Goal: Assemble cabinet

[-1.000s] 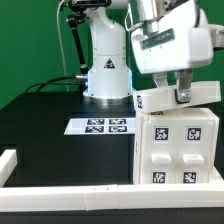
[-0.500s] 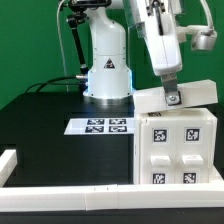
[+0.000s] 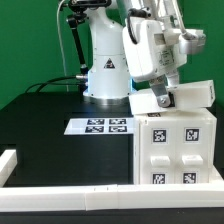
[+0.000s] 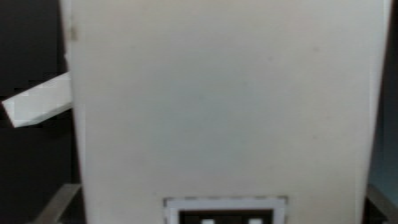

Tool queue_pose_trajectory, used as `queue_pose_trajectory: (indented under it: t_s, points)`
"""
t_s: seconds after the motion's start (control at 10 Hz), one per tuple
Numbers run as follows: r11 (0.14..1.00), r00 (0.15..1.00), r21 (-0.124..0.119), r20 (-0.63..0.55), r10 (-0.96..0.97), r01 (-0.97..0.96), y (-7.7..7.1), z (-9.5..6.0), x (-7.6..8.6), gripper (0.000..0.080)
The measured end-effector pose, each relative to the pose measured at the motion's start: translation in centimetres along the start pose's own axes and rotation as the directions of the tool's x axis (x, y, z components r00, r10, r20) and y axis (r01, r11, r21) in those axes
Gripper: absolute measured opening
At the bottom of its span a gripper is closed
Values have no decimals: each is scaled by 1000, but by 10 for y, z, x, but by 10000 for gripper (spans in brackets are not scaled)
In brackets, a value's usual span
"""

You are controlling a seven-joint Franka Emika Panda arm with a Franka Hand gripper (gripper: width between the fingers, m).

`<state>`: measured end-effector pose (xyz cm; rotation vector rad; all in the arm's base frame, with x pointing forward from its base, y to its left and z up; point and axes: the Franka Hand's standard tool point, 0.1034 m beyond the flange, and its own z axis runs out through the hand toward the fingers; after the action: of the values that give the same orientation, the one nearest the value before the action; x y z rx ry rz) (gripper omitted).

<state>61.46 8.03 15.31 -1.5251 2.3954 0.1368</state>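
At the desk's near corner on the exterior view's right stands the cabinet point(image 3: 178, 150), a large white plastic box. It sits upright, and the broad face turned to the camera carries black-and-white square tags near its corners. It rests on the flat black desk point(image 3: 60, 150), tight against the long white border rail point(image 3: 70, 196) that runs along the desk's near edge. A shorter white rail piece point(image 3: 8, 160) lies at the near corner on the exterior view's left.

On top of the cabinet lies a white flat plastic slab point(image 3: 195, 97), tilted, with its end toward the exterior view's right raised. The arm's two-finger gripper point(image 3: 164, 98) leans over the slab's lower end, with one grey finger point(image 3: 166, 94) laid against the slab's camera-facing edge. Whether the fingers pinch the slab or only touch it I cannot tell, because the second finger is hidden on the exterior view.

Toward the middle of the desk, near the far edge, the thin white marker board point(image 3: 103, 125) lies flat just in front of the arm's white base point(image 3: 107, 72). It is well apart from the near rail and close to the cabinet's far corner.

A broad plain white surface point(image 4: 214, 100) fills most of the wrist view, with part of a black-and-white tag point(image 4: 226, 212) on it. A small white sliver point(image 4: 39, 103) juts out beside it against the dark desk. Grey finger edges are visible there at the bottom left and right.
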Motion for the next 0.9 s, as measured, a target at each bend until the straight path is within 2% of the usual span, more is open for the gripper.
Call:
queue_pose_trajectory:
  t_s: [0.1, 0.2, 0.3, 0.4, 0.5, 0.8, 0.9]
  points:
    - [1000, 1000, 1, 4, 17, -17, 0, 0, 0, 543]
    - [1000, 1000, 1, 4, -5, 5, 0, 0, -1, 621]
    - [1000, 1000, 7, 6, -17, 17, 1, -1, -3, 757]
    - [999, 999, 24, 12, -47, 47, 1, -4, -9, 757]
    - [997, 997, 27, 26, -69, 68, 2, -8, -14, 791]
    - [994, 994, 48, 47, -100, 97, 3, -23, -30, 797]
    - [989, 989, 47, 43, -142, 140, 3, -21, -29, 797]
